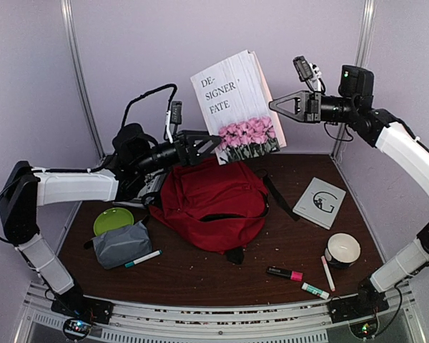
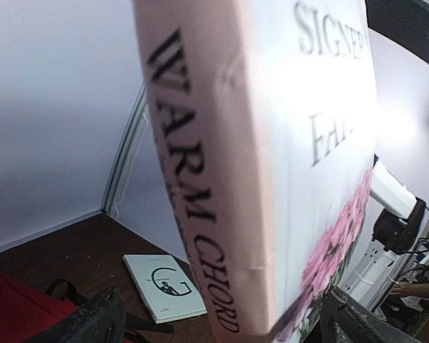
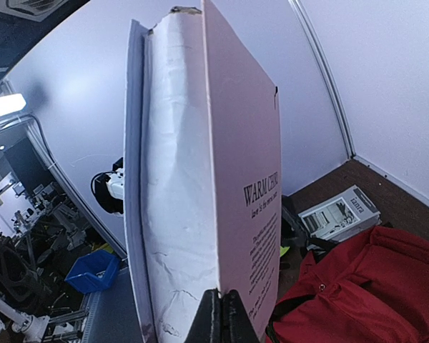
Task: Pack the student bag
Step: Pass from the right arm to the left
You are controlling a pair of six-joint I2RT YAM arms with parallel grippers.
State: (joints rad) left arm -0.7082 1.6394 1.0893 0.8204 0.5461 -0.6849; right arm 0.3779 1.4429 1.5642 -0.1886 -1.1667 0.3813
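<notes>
Two grippers at one book — right gripper pinched shut on its edge, left gripper spread astride its spine — with the student bag slumped at six o'clock beneath: soft, floppy, probably light, best taken by its zipped edge.

"DE-SIGNER' FATE" is printed in dark capitals on the front cover of the large white book. "WARM CHORD" is lettered along its spine. "WARM CH" can be made out on its back cover, and the finer lines below cannot be read. A large "G" is shown on the small grey book by the right edge of the table.
</notes>
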